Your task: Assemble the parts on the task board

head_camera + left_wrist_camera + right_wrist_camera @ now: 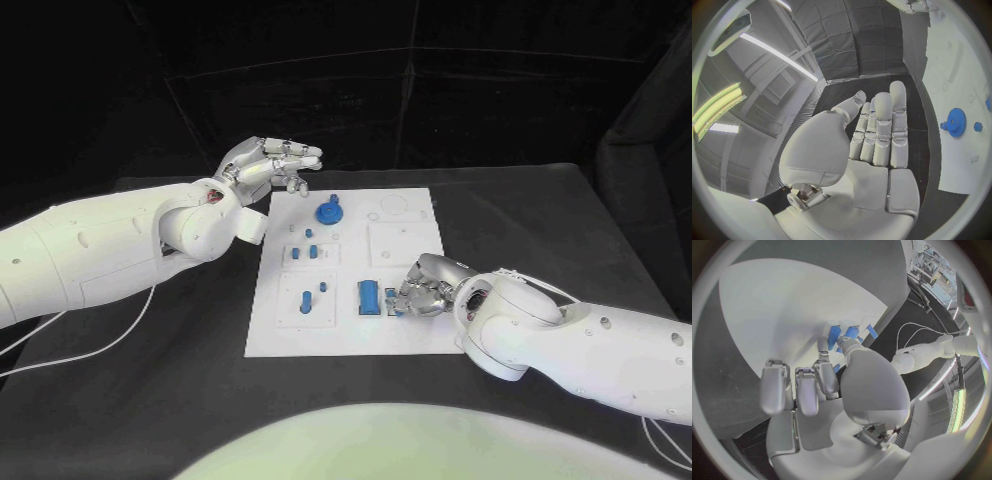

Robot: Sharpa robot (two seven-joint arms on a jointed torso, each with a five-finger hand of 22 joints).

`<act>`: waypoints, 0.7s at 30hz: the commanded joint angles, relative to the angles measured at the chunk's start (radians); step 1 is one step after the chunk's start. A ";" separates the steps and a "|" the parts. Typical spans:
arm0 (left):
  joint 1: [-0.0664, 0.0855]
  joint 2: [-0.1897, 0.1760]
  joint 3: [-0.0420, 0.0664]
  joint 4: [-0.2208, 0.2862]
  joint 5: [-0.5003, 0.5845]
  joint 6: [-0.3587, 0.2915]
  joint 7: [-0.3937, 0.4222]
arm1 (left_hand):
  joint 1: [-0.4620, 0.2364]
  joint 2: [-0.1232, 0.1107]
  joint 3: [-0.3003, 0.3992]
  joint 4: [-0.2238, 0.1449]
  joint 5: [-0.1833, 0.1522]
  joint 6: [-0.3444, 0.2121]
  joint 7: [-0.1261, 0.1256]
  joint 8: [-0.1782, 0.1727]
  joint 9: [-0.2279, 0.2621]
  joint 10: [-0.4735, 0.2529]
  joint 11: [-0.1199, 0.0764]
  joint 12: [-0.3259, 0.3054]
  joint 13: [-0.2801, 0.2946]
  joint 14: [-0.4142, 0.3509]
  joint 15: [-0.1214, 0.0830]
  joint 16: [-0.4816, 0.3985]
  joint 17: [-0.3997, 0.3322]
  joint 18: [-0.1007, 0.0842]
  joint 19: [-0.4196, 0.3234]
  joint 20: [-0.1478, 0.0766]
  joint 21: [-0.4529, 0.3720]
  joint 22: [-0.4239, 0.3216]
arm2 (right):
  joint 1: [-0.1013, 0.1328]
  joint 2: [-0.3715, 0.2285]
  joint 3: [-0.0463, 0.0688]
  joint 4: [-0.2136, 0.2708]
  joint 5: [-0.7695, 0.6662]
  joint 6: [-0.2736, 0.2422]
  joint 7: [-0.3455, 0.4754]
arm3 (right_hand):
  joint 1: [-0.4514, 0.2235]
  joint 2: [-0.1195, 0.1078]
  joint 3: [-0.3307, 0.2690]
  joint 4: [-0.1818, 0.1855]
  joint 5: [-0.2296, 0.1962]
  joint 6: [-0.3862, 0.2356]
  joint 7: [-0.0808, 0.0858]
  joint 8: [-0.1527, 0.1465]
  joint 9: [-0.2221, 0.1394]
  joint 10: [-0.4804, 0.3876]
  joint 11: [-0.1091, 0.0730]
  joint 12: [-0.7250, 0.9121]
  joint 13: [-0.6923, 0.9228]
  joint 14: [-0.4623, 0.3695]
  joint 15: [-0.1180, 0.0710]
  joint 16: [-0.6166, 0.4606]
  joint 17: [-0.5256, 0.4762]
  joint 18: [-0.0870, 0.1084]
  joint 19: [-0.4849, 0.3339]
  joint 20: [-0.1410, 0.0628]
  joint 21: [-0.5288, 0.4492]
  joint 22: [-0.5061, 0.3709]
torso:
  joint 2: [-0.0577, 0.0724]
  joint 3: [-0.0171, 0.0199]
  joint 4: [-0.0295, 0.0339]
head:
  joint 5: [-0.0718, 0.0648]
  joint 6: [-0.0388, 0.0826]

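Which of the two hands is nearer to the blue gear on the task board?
Left. The left hand hovers at the board's far left corner, just beside the blue gear. The right hand is at the near half of the task board, by the blue block.

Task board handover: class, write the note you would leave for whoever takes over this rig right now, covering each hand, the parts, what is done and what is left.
Left hand: holds nothing, fingers apart, raised off the far left corner of the task board.
Right hand: raised over the board's near right area, fingertips toward the blue block; whether it grips anything cannot be told.
Parts: blue gear stands near the far edge; small blue pieces lie mid-left, more near-left.
Done: unclear, perhaps the gear.
Left: the block and the loose small pieces.
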 commanded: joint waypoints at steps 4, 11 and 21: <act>0.002 0.001 0.001 0.002 0.003 0.015 0.000 | 0.002 0.005 -0.004 -0.001 0.006 0.001 0.005 0.005 -0.001 -0.007 -0.001 0.005 -0.001 -0.008 0.000 -0.003 -0.001 0.013 -0.001 0.003 -0.007 -0.001 | 0.001 0.002 0.000 0.000 -0.008 -0.021 -0.011 | -0.052 0.022 -0.040 0.031 0.000 0.025 -0.005 0.000 0.014 0.015 -0.006 0.012 0.027 0.089 -0.010 0.006 0.187 -0.018 0.007 -0.001 0.005 0.004 | 0.000 0.0000 0.0001 | 0.000 0.001; 0.002 0.001 0.001 0.002 0.003 0.016 -0.002 | 0.002 0.005 -0.004 -0.001 0.006 0.001 0.005 0.005 -0.001 -0.007 -0.001 0.005 -0.001 -0.008 0.000 -0.003 -0.001 0.013 -0.001 0.003 -0.007 -0.001 | 0.001 0.003 0.000 0.000 -0.013 -0.046 -0.009 | -0.156 0.038 -0.136 0.051 -0.241 0.028 -0.010 -0.005 0.027 0.017 -0.009 0.010 0.031 0.089 -0.013 0.006 0.187 -0.018 0.007 -0.004 0.005 0.005 | 0.000 0.0006 -0.0002 | 0.000 0.002; 0.002 0.001 0.001 0.002 0.003 0.018 -0.003 | 0.001 0.005 -0.006 -0.001 0.006 0.000 0.005 0.005 -0.001 -0.009 -0.001 0.006 -0.002 -0.009 0.001 -0.003 -0.002 0.013 0.000 0.003 -0.008 -0.002 | 0.001 -0.011 0.000 0.006 -0.020 -0.063 0.011 | -0.167 0.053 -0.242 0.053 -0.360 0.023 -0.009 -0.016 0.049 0.013 -0.007 -0.003 0.028 0.087 -0.011 0.002 0.180 -0.018 0.005 -0.003 0.003 0.004 | -0.001 0.0004 -0.0006 | -0.002 0.002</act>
